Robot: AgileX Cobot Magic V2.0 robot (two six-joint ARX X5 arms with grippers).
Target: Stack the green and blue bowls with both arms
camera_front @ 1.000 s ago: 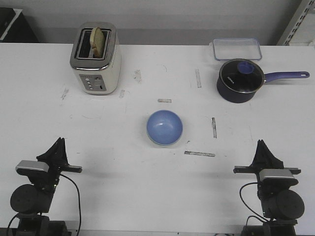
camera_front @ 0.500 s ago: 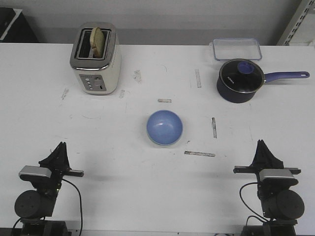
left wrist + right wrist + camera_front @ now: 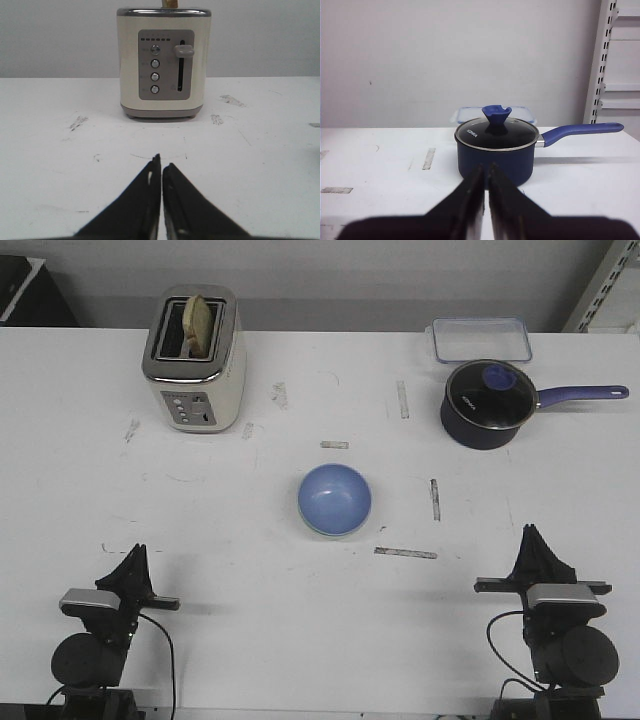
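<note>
At the centre of the white table [image 3: 300, 640], a small round glossy periwinkle-blue bowl [image 3: 334, 498] sat upright, its hollow facing up. A thin pale mint-green rim [image 3: 322, 531] showed along its near lower edge, so the blue bowl appeared to be nested inside a green bowl of like size. The stacked pair stood well apart from both arms.

At the near left edge, the left black pincer gripper [image 3: 135, 552] pointed away over the table; in the left wrist view its fingers [image 3: 142, 200] were pressed almost together with only a hairline slit between them, and they held nothing. At the near right edge, the right black pincer gripper [image 3: 532, 532] pointed the same way; in the right wrist view its fingers [image 3: 470, 195] were likewise drawn together to a narrow slit and held nothing.

At the far left stood a cream two-slot toaster with a chrome top [image 3: 194, 358], a slice of bread [image 3: 198, 322] standing in one slot. At the far right sat a dark navy saucepan with a glass lid and a blue handle [image 3: 486, 405], its handle pointing right. Just beyond it lay a clear rectangular plastic container [image 3: 481, 338]. Short strips of worn grey tape [image 3: 405, 553] marked the table around the bowls.
</note>
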